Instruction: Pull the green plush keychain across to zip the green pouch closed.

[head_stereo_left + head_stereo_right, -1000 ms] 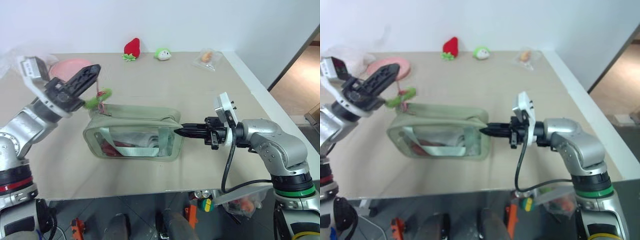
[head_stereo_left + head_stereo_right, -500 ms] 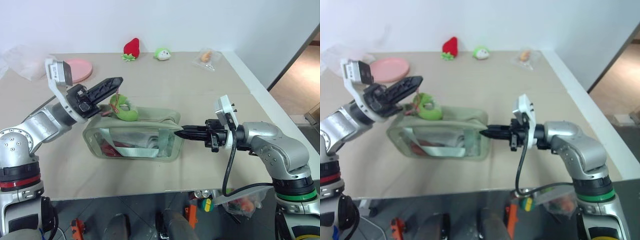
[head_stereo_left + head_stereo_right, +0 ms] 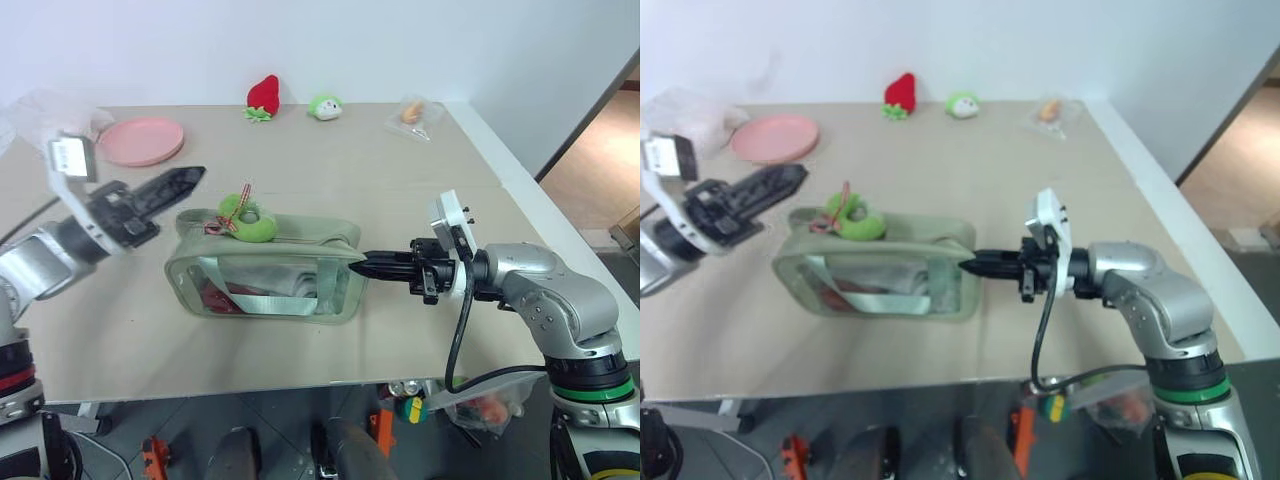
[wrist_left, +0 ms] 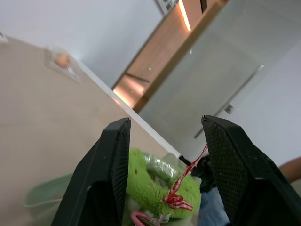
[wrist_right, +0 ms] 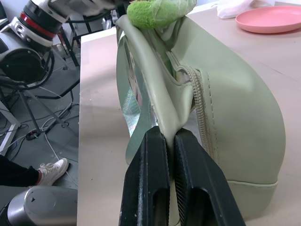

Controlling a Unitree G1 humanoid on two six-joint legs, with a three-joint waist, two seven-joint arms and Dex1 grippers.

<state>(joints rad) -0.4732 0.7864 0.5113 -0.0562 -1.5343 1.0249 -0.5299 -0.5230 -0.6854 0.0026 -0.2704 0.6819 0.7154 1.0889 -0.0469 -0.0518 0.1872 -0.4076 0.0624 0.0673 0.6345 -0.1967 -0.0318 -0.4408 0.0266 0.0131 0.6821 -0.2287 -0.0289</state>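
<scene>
Beside the green pouch [image 3: 262,268], the left tool [image 3: 176,183] gapes empty; the right tool [image 3: 362,264] pinches its end.

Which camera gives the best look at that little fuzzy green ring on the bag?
The left wrist view: the small lime-green fuzzy plush ring with its red cord fills the gap between the open left gripper. Both eye views show it small atop the sage-green fabric pouch; the right wrist view catches its edge.
</scene>
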